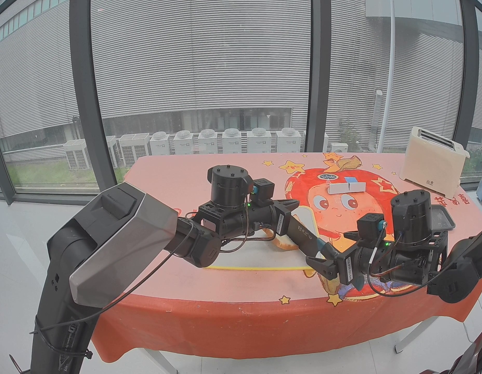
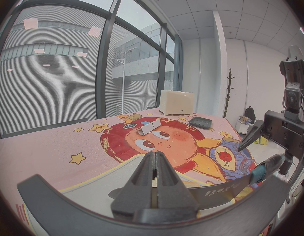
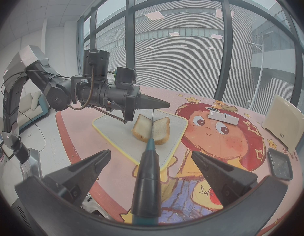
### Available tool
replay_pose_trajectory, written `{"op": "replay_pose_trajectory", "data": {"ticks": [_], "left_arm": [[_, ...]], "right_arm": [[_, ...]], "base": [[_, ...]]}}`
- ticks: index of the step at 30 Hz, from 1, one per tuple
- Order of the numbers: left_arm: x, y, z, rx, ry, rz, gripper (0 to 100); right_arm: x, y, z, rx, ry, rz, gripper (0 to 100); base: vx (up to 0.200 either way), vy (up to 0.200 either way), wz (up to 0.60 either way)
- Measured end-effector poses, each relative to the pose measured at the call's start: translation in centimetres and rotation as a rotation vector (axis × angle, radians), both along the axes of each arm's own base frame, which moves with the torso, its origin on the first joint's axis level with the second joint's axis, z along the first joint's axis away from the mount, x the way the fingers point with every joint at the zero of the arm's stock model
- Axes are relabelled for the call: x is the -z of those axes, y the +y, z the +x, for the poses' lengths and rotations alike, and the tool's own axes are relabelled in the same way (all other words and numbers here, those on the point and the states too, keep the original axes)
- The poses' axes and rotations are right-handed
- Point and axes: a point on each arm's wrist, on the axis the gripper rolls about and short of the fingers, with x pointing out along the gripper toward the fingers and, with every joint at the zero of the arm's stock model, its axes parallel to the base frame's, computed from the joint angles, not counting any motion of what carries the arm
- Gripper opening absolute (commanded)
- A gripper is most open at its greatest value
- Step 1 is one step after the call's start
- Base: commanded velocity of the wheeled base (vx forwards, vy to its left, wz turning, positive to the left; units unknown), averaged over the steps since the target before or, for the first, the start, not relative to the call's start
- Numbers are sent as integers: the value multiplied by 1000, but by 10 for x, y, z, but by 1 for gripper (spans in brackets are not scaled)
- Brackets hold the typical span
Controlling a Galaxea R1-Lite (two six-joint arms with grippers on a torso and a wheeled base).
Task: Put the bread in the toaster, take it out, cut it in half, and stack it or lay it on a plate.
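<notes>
**Bread.** One slice of bread (image 3: 151, 128) lies flat on the board (image 3: 116, 138), toward the board's right edge. The knife (image 3: 147, 181) stands on edge across the middle of the slice, with its handle pointing at the table's front edge. I judge the cut to be in hand and not finished.

**Claws.** The left gripper (image 2: 154, 156) is over the slice with its fingers pressed together. It appears to pinch the back of the blade, but the contact is hidden and I cannot confirm it. The right gripper (image 3: 151, 154) is spread wide. The knife handle sits between its fingers, and neither finger touches it.

**Handling.** The slice is light and soft, and probably crumbly if toasted, so a hard pinch would crush it. Each half should be taken by the crust edge with a light grip. The knife is stiff and should be held by the handle only.

**Surface.** The board lies near the middle of the table's front edge, on a smooth printed cloth (image 1: 199, 307) that could let it slide. The toaster (image 1: 433, 162) stands at the far right corner. A dark tray (image 1: 443, 218) sits in front of it by the right edge.

**Room.** Tall windows run along the table's far edge.
</notes>
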Motion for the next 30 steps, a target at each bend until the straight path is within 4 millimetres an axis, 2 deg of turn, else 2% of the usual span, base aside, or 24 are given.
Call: {"op": "replay_pose_trajectory", "data": {"ticks": [1, 24, 25, 30], "left_arm": [[0, 0, 0, 0, 0, 0, 0], [1, 1, 0, -2, -1, -1, 0], [1, 1, 0, -2, -1, -1, 0], [0, 1, 0, -1, -1, -1, 0]], "right_arm": [[0, 0, 0, 0, 1, 0, 0], [2, 0, -1, 2, 3, -8, 0], [2, 0, -1, 2, 2, -9, 100], [-2, 2, -1, -4, -19, 10, 100]], "base": [[0, 0, 0], [0, 0, 0], [0, 0, 0], [0, 0, 0]]}}
